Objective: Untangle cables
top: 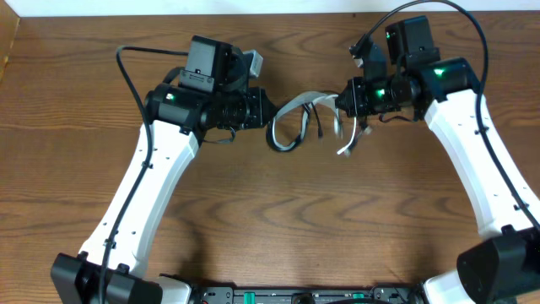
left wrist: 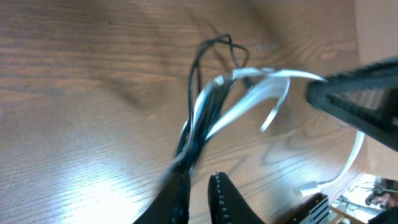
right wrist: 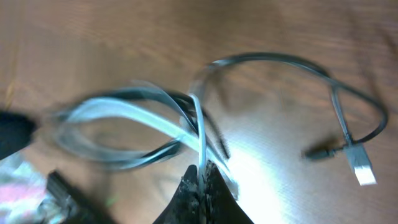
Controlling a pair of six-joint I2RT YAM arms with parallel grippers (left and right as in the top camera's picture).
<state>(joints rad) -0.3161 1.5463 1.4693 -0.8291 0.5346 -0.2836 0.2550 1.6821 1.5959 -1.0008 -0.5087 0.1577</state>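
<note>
My right gripper (right wrist: 200, 177) is pinched tight on the white cable (right wrist: 199, 127). The cables (top: 295, 118) sit tangled between the two grippers, toward the far side of the table (top: 253, 219). The left gripper (left wrist: 199, 183) shows a thin gap (blurry view), and I can't tell if it grips anything.

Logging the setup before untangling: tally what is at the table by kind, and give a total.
Robot arms: 2, left arm and right arm
Cable bundle: 1, white and black cords tangled together; the single cords cannot be counted
Total: 3
</note>
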